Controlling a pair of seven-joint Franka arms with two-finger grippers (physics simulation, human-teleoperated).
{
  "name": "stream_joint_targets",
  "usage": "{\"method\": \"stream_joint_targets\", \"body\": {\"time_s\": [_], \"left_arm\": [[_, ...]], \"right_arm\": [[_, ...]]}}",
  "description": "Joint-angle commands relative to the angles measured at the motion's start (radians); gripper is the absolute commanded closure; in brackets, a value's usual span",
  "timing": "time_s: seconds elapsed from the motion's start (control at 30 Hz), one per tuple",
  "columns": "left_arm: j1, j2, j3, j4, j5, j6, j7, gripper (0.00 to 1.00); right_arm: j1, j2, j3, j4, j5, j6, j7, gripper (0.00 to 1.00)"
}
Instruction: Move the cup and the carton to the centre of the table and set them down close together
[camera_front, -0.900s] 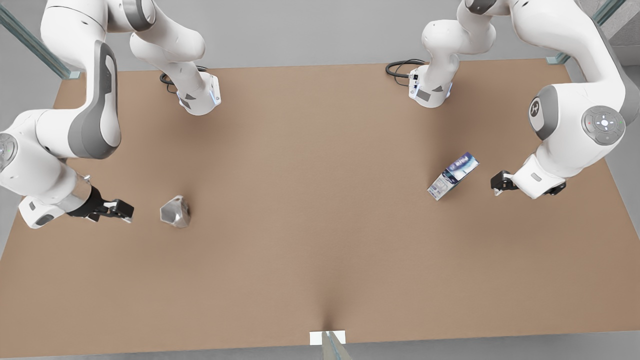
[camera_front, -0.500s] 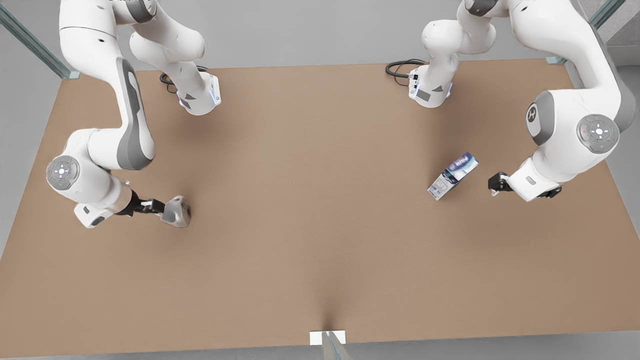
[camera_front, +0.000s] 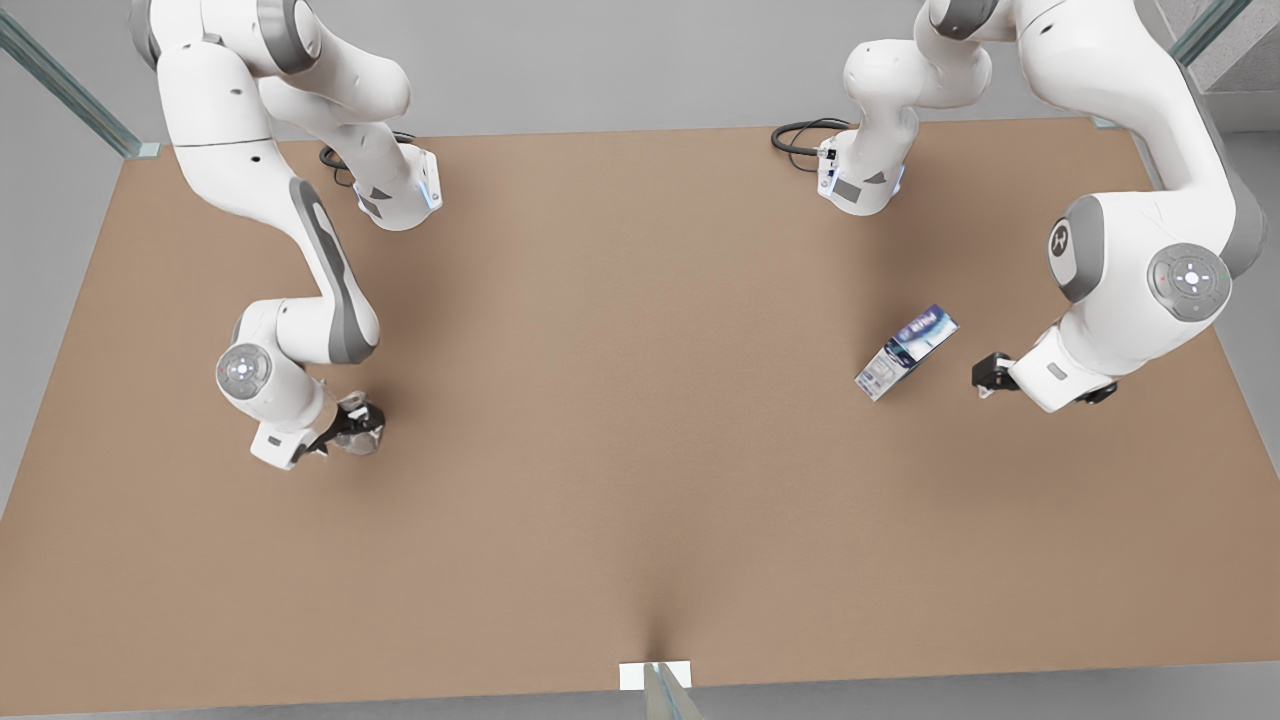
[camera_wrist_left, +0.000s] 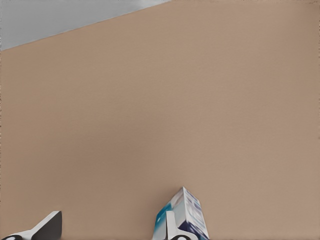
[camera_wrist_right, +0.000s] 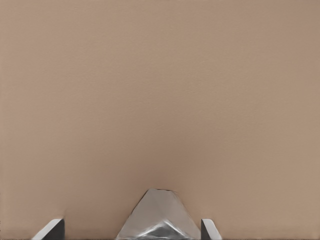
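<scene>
1. I read the arms off the wrist views: the right wrist view has the cup (camera_wrist_right: 158, 215) between its fingertips, so the right gripper (camera_front: 350, 425) is the one at the front view's left. The left gripper (camera_front: 985, 376) is at the front view's right.
2. Right gripper: jaws spread, one fingertip (camera_wrist_right: 50, 229) on each side of the cup, a gap visible on both sides. Not clamped.
3. Cup (camera_front: 362, 432) sits on the table (camera_front: 640, 400), at the front view's left, well away from the centre.
4. Left gripper: near the carton (camera_front: 906, 352) but apart from it. The left wrist view shows its fingers (camera_wrist_left: 47, 227) spread, with the carton (camera_wrist_left: 182, 216) ahead, close to one of them.
5. Carton lies on the table at the front view's right, angled, well apart from the cup.
</scene>
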Motion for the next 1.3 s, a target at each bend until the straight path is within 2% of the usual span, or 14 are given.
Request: {"method": "stream_joint_targets", "body": {"time_s": [0.0,0.27,0.4,0.67,0.7,0.73,0.77,0.8,1.13,1.17,1.27], "left_arm": [[0.0,0.0,0.001,0.0,-0.018,0.0,-0.001,0.0],[-0.001,-0.001,-0.001,0.0,-0.018,-0.003,-0.001,0.0],[-0.001,-0.004,-0.001,0.002,-0.018,-0.006,-0.001,0.0],[0.0,0.0,-0.001,0.0,-0.018,-0.005,-0.001,0.0],[0.0,0.0,-0.001,0.0,-0.018,-0.005,-0.001,0.0],[0.0,0.0,-0.001,0.0,-0.018,-0.006,-0.001,0.0],[-0.001,0.0,-0.001,0.0,-0.018,-0.008,-0.001,0.0],[0.0,0.0,-0.002,0.0,-0.018,-0.008,-0.001,0.0],[0.0,-0.003,-0.001,0.003,-0.02,-0.009,0.001,0.0],[0.0,-0.001,-0.001,0.003,-0.02,-0.009,0.001,0.0],[-0.001,-0.001,-0.004,0.003,-0.027,-0.011,-0.01,0.0]], "right_arm": [[0.0,0.001,0.0,-0.001,0.0,0.0,0.0,0.0],[0.001,0.03,0.0,-0.029,0.0,0.002,-0.005,0.0],[0.003,-0.005,0.0,-0.022,0.003,-0.081,0.0,0.0],[0.007,0.065,0.0,-0.073,0.009,-0.032,0.017,0.01],[0.012,0.065,0.0,-0.073,0.009,-0.032,0.043,0.3],[0.01,0.067,0.0,-0.071,0.009,-0.032,0.046,0.5],[0.009,0.067,0.0,-0.07,0.009,-0.032,0.046,0.69],[0.004,0.067,0.0,-0.07,0.009,-0.032,0.046,0.79],[0.024,0.055,0.002,-0.039,0.012,-0.055,0.091,0.79],[0.046,0.053,0.003,0.007,0.012,-0.115,0.13,0.79],[0.083,0.058,0.003,0.048,0.017,-0.124,0.153,0.79]]}}
